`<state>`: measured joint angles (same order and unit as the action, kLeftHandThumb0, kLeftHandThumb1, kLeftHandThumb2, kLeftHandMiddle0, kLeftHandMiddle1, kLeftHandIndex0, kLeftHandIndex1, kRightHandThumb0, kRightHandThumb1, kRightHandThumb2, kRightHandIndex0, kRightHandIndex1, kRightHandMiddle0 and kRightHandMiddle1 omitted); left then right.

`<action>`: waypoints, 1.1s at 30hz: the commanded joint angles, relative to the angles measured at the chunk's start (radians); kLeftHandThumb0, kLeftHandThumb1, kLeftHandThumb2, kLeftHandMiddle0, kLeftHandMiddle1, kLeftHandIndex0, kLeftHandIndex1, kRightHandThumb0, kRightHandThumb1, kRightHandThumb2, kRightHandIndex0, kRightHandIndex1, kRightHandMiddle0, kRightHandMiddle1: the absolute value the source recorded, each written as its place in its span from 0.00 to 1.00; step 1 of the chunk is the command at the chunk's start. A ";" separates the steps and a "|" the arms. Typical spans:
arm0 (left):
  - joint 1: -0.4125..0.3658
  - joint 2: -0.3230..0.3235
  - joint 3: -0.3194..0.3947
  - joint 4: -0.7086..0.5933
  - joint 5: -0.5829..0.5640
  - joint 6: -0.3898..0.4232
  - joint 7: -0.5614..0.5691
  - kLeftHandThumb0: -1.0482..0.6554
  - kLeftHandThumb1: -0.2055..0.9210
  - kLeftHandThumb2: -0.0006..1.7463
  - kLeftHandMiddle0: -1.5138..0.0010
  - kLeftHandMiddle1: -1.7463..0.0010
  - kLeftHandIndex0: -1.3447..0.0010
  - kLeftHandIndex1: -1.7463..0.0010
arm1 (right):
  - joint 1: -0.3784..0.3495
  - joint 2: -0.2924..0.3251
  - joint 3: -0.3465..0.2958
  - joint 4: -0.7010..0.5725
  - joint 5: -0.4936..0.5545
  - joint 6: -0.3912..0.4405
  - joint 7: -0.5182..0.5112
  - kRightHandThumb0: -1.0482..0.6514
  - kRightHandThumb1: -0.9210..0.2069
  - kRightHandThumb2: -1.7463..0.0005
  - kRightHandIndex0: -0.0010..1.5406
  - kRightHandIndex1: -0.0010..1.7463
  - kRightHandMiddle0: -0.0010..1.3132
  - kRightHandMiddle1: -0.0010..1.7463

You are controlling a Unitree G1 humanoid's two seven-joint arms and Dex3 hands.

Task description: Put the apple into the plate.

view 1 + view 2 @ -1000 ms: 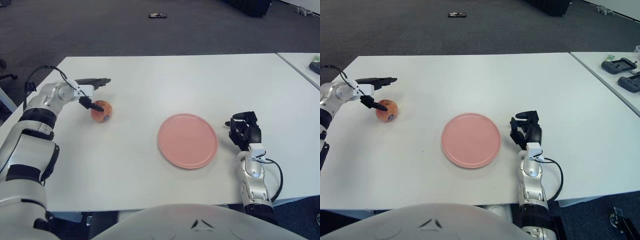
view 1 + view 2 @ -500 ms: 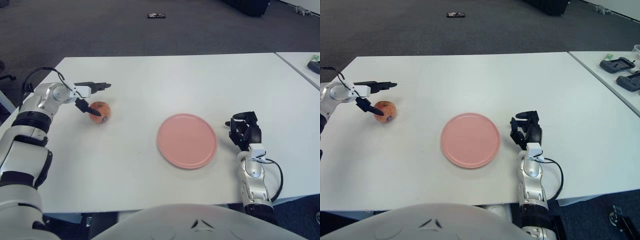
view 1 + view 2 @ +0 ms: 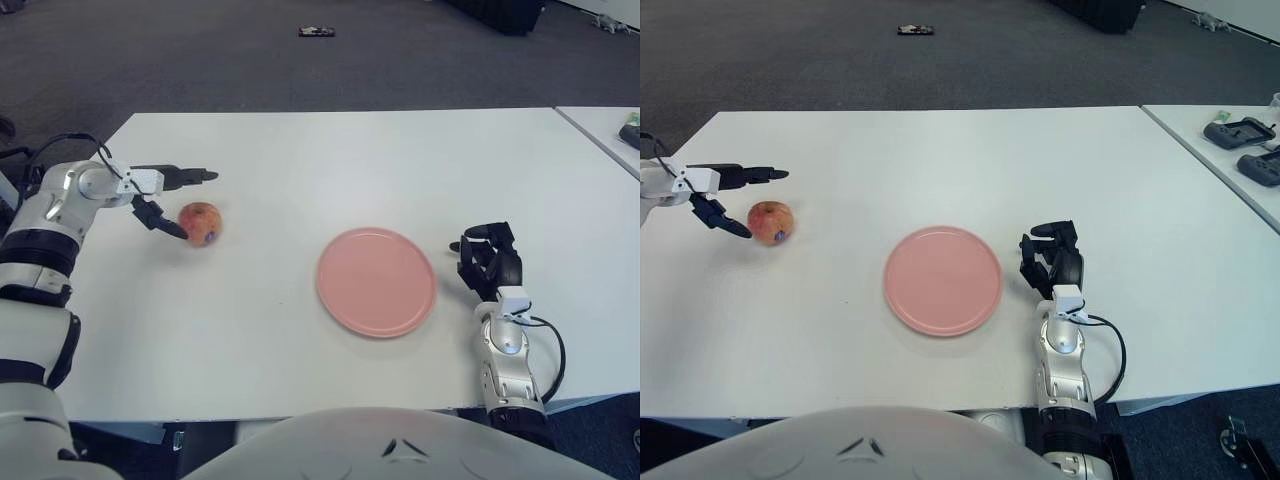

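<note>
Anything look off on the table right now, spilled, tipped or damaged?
Nothing stands out. The apple sits intact on the table, left of the flat, bare plate. The open left hand is beside the apple; the right hand shows right of the plate.

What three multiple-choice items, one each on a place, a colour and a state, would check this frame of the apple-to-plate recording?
1. Where is the apple?
A. On the plate
B. On the white table, to the plate's left
C. On the floor

2. What colour is the plate?
A. Pink
B. Blue
C. Green

3. What is the state of the left hand?
A. Closed around the apple
B. Holding the plate
C. Fingers spread beside the apple, holding nothing

Answers:
1. B, since the apple sits on the table well left of the plate, which has nothing on it.
2. A, since the round plate is plainly pink against the white top.
3. C, since one finger points out above the apple and another ends just at its left, with no grasp; the right hand shows right of the plate.
</note>
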<state>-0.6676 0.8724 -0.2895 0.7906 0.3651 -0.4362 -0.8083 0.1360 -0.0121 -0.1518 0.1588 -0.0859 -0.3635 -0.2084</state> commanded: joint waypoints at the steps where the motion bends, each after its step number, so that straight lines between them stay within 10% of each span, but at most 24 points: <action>1: -0.004 -0.014 -0.008 0.012 0.007 0.016 -0.016 0.08 0.67 0.21 1.00 1.00 1.00 1.00 | -0.012 0.001 -0.001 0.003 0.009 0.000 0.002 0.42 0.00 0.70 0.34 0.68 0.15 1.00; 10: 0.025 -0.029 -0.008 -0.025 0.021 0.049 0.007 0.09 0.67 0.22 1.00 1.00 1.00 1.00 | -0.007 0.004 0.000 -0.010 0.004 0.014 -0.003 0.42 0.00 0.70 0.34 0.68 0.15 1.00; 20: -0.025 -0.192 -0.075 0.310 0.137 0.015 0.326 0.09 0.62 0.27 1.00 1.00 1.00 1.00 | -0.007 0.003 -0.008 0.008 0.009 -0.009 -0.007 0.42 0.00 0.70 0.34 0.68 0.15 1.00; 33: -0.040 -0.275 -0.104 0.418 0.165 -0.029 0.510 0.03 0.64 0.28 1.00 1.00 1.00 1.00 | -0.001 0.004 -0.017 0.004 0.009 -0.011 -0.008 0.42 0.00 0.70 0.34 0.68 0.15 1.00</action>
<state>-0.7130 0.6324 -0.3729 1.1801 0.5069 -0.4577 -0.3183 0.1375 -0.0093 -0.1669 0.1622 -0.0858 -0.3662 -0.2126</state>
